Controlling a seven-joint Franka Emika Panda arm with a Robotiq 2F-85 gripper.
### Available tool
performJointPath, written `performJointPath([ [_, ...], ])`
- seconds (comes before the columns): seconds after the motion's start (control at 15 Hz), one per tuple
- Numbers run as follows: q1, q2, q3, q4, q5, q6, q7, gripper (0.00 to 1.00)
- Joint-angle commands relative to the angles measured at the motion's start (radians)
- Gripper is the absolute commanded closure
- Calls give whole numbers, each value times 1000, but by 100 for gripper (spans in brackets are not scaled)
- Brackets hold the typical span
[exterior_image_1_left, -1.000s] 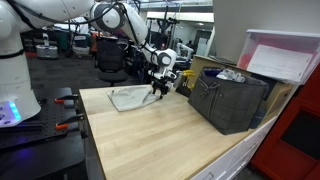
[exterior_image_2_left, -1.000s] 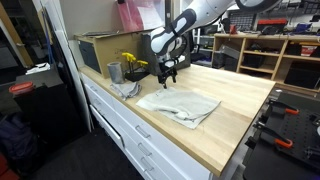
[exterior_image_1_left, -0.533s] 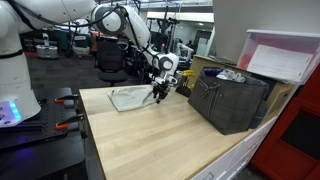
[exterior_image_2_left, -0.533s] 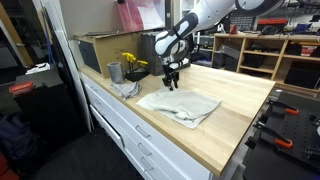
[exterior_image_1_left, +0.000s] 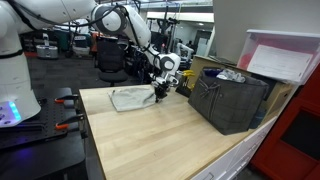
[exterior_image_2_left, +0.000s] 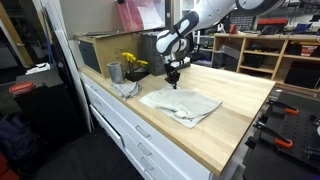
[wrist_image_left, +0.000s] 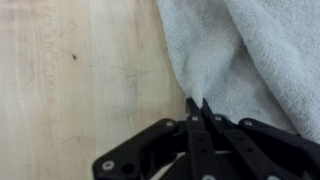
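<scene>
A grey towel lies spread on the light wooden table. My gripper points down at the towel's edge on the side nearer the black crate. In the wrist view the black fingers stand pressed together with a small fold of the towel's edge pinched between their tips. The table's bare wood shows to the left of the fingers there.
A black crate full of items stands on the table close behind the gripper. A grey cup, a yellow object and a crumpled cloth sit near the table's end. A pink-rimmed bin stands beyond the crate.
The gripper has come down onto the towel's edge and its fingers have gone from open to shut on it. The towel's near edge has bunched slightly.
</scene>
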Motion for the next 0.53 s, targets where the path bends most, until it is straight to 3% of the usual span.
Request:
performJointPath([
  [0.0,-12,-25,-74,-59,-60,49,27,99],
  [0.2,-36,-7,-151,-56,-108,76,88,99],
  [0.47,-124,1,-214,-51,-82,45,196,99],
])
